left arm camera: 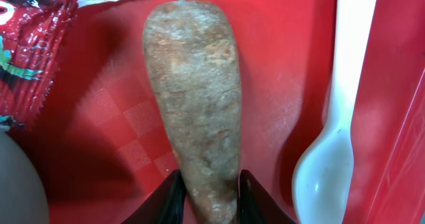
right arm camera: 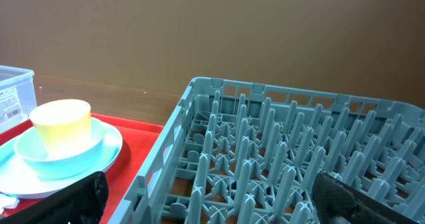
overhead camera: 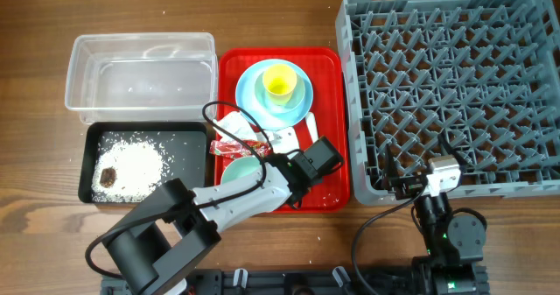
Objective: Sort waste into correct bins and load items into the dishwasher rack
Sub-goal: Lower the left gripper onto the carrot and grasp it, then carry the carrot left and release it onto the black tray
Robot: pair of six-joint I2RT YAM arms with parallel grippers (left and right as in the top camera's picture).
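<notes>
The pincer (left arm camera: 211,201) clasps the brown sausage piece (left arm camera: 196,98) on the red tray (left arm camera: 279,58), white spoon (left arm camera: 340,131) alongside.

Counter (overhead camera: 289,15): brown wood, grain running left to right, dark knots showing; it is filling the whole overhead view.
Backdrop (right arm camera: 232,24): plain darker brown surface is rising behind the far edge; wall or board, cannot tell.
Light: is falling evenly, throwing soft shadows.

Your wooden table (overhead camera: 35,15) carries four things directly on its top:
- one clear plastic tub (overhead camera: 140,38), far left
- one shallow black tub (overhead camera: 149,129), just in front of it
- one flat red tray (overhead camera: 328,102), centre
- one large grey dishwasher rack (overhead camera: 455,85), right, just beside the tray
</notes>
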